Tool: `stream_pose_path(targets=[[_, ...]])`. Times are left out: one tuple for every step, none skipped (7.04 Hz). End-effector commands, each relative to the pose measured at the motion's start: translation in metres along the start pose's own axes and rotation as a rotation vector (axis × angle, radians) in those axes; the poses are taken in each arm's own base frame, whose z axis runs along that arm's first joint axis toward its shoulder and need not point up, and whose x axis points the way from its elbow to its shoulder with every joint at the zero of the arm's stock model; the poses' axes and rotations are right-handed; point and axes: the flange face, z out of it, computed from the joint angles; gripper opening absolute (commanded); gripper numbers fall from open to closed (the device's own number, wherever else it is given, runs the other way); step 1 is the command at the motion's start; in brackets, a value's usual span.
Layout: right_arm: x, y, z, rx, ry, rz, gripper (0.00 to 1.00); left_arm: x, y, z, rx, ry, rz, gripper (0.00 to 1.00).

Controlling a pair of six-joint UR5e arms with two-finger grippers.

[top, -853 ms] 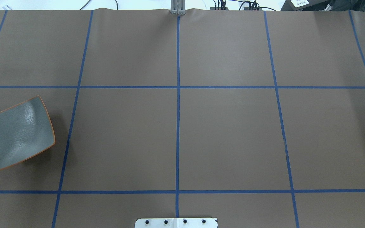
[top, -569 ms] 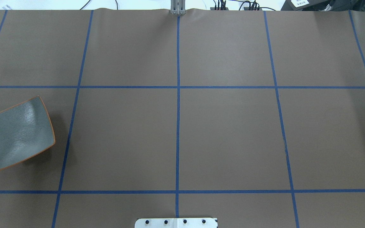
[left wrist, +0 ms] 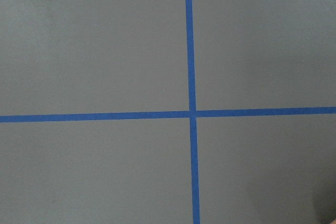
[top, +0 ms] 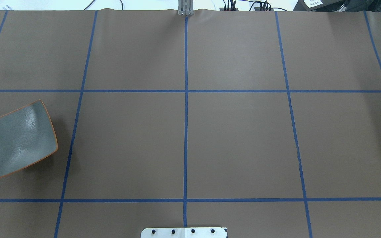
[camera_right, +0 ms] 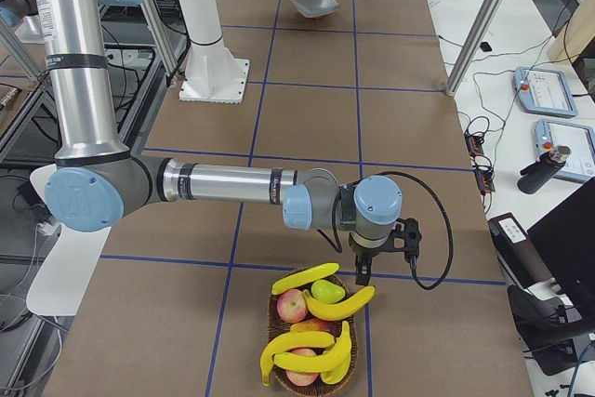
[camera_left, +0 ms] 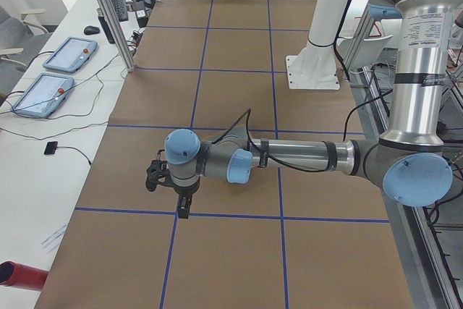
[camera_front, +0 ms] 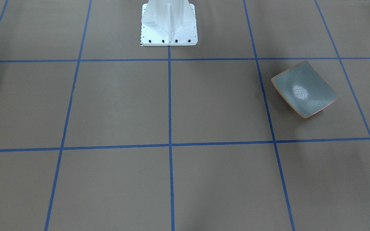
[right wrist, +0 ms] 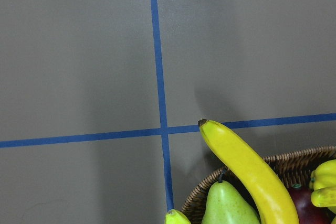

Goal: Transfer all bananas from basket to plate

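Starting at our left, the squarish grey-green glazed plate with the thin orange-brown rim (top: 20, 138) is sitting bare on the brown mat with blue tape lines (top: 236, 145). The left gripper (camera_left: 184, 211) is hanging over a tape crossing. It shows only in the side view, so we cannot tell whether its fingers are spread or closed.

Moving right, nothing is lying between the two arms.

At the far right, the right gripper (camera_right: 362, 274) is hovering just above the round brown wicker basket (camera_right: 271, 315), and we cannot tell its finger state either. The four bright yellow curved bananas (camera_right: 346, 304) are lying in the basket among the red apples (camera_right: 293, 304) and a green pear (right wrist: 228, 205). No banana is on the plate yet.

We are judging these risks:
- One banana (right wrist: 247, 169) is poking out over the rim, resting against the pear. Pulling it could be rolling the other fruit out or dragging the light basket.
- Basket and plate are standing well apart at opposite ends, so the carry or a hand-over is inviting a drop.
- The plate is curving upward, so stacked bananas could be sliding off.
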Motion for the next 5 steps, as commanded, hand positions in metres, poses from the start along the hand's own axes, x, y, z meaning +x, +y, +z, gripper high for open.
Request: stream_pose_path(targets=[[-0.004, -0.004, -0.004, 0.008, 0.008, -0.01, 1.0, -0.005, 0.005, 0.006, -0.007, 0.0, -0.009, 1.0], [-0.003, -0.005, -0.002, 0.004, 0.006, -0.012, 1.0, -0.01, 0.003, 0.011, -0.014, -0.002, -0.007, 1.0], [0.005, 0.008, 0.005, -0.006, 0.009, 0.004, 1.0, -0.008, 0.001, 0.01, -0.012, -0.006, -0.003, 1.0], [0.012, 0.017, 0.009, 0.005, 0.008, -0.004, 1.0, -0.008, 0.001, 0.01, -0.013, -0.007, -0.003, 1.0], [0.014, 0.017, 0.011, 0.035, 0.01, -0.027, 1.0, -0.007, 0.0, 0.009, -0.01, -0.009, 0.0, 1.0]])
